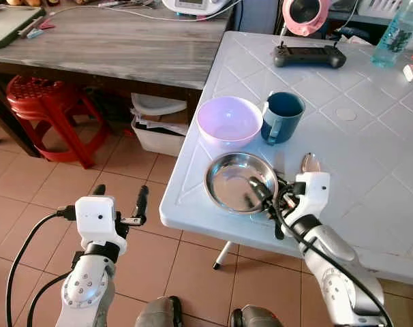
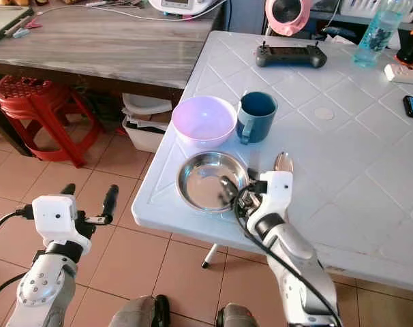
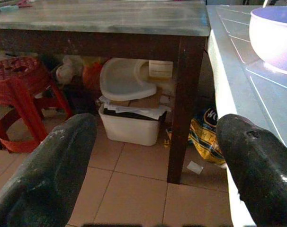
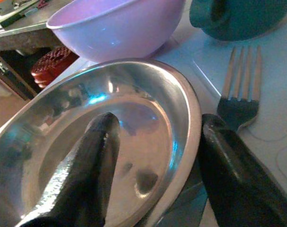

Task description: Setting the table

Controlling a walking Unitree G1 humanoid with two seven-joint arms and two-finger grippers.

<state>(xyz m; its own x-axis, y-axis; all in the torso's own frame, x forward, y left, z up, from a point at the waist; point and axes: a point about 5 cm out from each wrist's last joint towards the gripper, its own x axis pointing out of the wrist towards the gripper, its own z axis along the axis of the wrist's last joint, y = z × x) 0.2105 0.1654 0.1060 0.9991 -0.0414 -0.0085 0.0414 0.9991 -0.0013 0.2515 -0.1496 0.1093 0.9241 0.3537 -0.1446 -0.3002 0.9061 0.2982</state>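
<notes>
Right tool (image 1: 269, 196): positioned at the near edge of the white counter (image 1: 370, 143), straddling the rim of the steel bowl (image 1: 237, 180). One finger (image 4: 86, 165) lies inside the bowl; the other finger (image 4: 238, 170) lies outside the rim at 3 o'clock of the bowl. Fingers are spread, with the rim between them; whether they press on the rim cannot be told.

Left tool (image 1: 119, 201): held over the tiled floor (image 1: 145, 184), well clear of the counter at 9 o'clock of the bowl. Fingers are released, holding nothing.

Fork (image 4: 242, 90): flat on the counter, just beside the bowl at 3 o'clock, next to the outer finger of the right tool.

Spoon (image 1: 309, 163): on the counter at 2 o'clock of the bowl, partly hidden by the right wrist.

Pink bowl (image 1: 229, 120): upright on the counter at 12 o'clock of the steel bowl, near it.

Mug (image 1: 283, 116): upright, touching or just beside the pink bowl at its 3 o'clock; handle faces the near left.

Controller (image 1: 309, 55): farther back on the counter.

Bottle (image 1: 399, 30): at the far corner, 1 o'clock.
</notes>
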